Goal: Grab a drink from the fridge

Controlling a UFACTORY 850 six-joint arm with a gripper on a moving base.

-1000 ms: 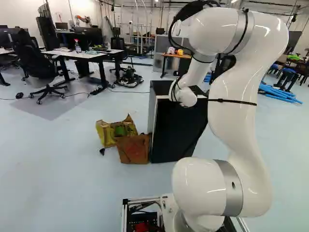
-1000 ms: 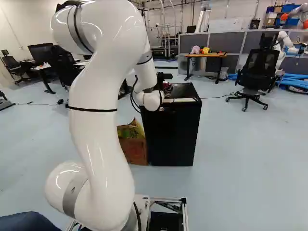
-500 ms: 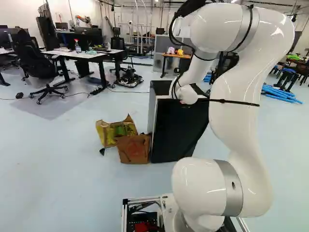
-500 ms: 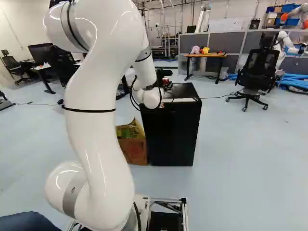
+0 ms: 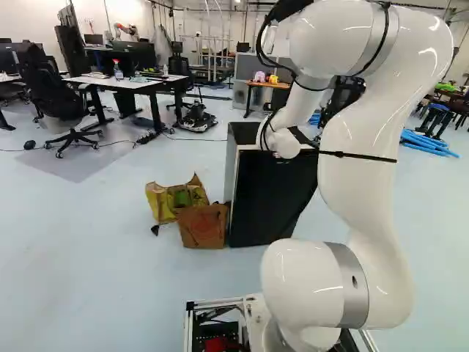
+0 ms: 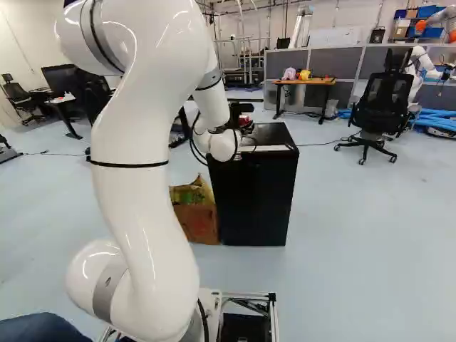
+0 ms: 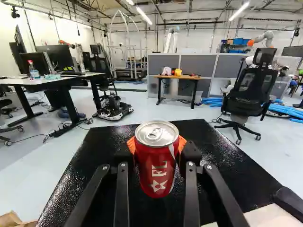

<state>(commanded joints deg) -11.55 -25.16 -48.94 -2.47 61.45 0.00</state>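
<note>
Item, one red drink can (image 7: 156, 163): standing upright between the orange pads (image 7: 182, 143), lid upward, over the black top (image 7: 102, 163) of the fridge (image 6: 253, 196)
Item, one gripper (image 7: 156, 144): closing on the can from two sides; by my judgement I am having the drink secured, the lifting clear perhaps remaining
Hazard, slipping: the can's wall is curving and probably smooth, so weak pressure or a jerk from me could be letting it slide or turn
Hazard, denting: too much squeezing could be buckling the thin wall
Hazard, scraping: I am failing to tell whether the can's base is touching the top; dragging it sideways before lifting could be tipping it in the pads
Hazard, snagging: the black cable (image 5: 259, 48) is looping out beside the arm (image 5: 366, 147) and could be catching on the fridge's edge as I am withdrawing
Surface, the top: dark, faintly glossy, a pale strip running along its near side
Beside the fridge: a brown paper bag (image 5: 203, 226) and a yellow bag (image 5: 174, 198), both standing on the pale floor (image 5: 95, 257)
Room beyond: a wooden table (image 7: 184, 76) is bearing small pink and yellow things; grey partitions (image 7: 196, 65) are standing behind it; a black office chair (image 7: 251, 92), a long desk (image 5: 139, 82) and another robot (image 7: 263, 38) are occupying the sides
</note>
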